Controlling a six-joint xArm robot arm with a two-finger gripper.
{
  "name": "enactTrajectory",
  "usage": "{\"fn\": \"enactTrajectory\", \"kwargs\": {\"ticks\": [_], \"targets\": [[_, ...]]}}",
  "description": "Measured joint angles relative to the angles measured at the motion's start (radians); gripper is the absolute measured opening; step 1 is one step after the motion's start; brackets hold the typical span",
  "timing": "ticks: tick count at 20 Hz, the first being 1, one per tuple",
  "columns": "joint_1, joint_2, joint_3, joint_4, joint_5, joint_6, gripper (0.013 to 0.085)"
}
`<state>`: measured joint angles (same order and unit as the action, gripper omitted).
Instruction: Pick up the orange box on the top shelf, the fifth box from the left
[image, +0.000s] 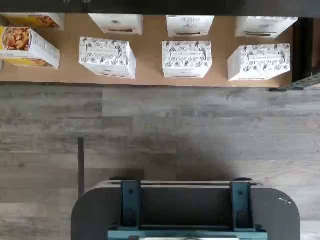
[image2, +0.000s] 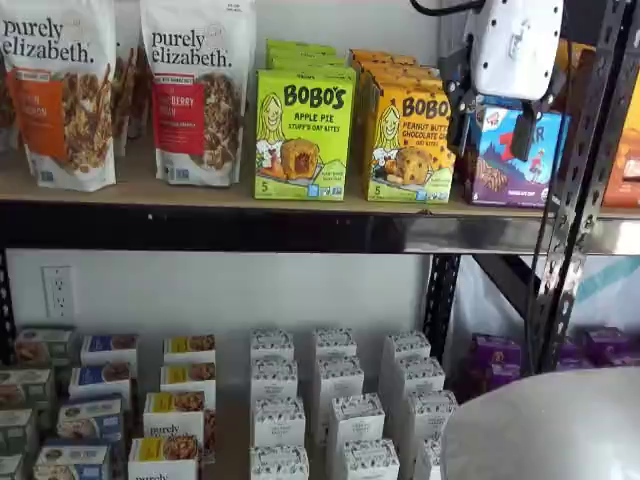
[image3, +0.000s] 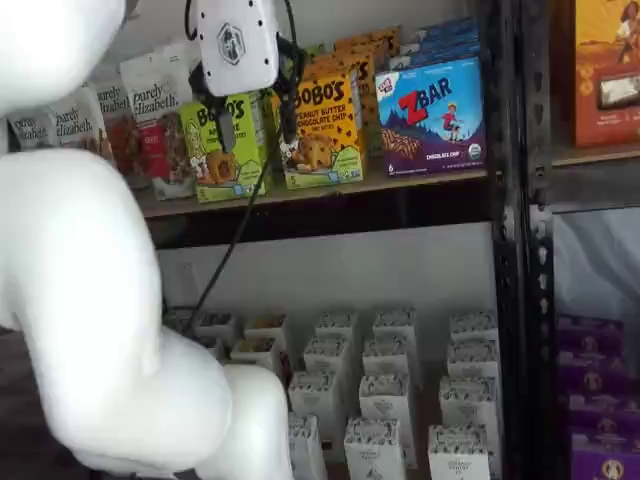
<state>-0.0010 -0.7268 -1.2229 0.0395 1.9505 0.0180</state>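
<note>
The orange box (image2: 405, 140), a yellow-orange BOBO'S Peanut Butter Chocolate Chip carton, stands upright at the front of the top shelf (image2: 200, 195) with like cartons behind it. It shows in both shelf views (image3: 320, 125). My gripper (image2: 492, 130) hangs in front of the shelf at box height, apart from the boxes. Its two black fingers show a plain gap and hold nothing. In a shelf view the gripper (image3: 257, 125) lies between the lime-green box and the orange box. The wrist view does not show the orange box.
A lime-green BOBO'S Apple Pie box (image2: 303, 135) stands left of the orange box, a blue-purple ZBAR box (image3: 432, 115) right of it. Purely Elizabeth bags (image2: 60, 90) stand further left. A black upright (image2: 570, 190) rises on the right. Small white boxes (image: 186, 59) fill the lower shelf.
</note>
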Motion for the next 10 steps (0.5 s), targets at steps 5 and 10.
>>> {"fn": "enactTrajectory", "kwargs": {"ticks": [5, 10], "targets": [[-0.010, 0.007, -0.008, 0.014, 0.012, -0.004, 0.0850], [-0.010, 0.005, -0.006, 0.016, 0.001, -0.004, 0.0850]]}}
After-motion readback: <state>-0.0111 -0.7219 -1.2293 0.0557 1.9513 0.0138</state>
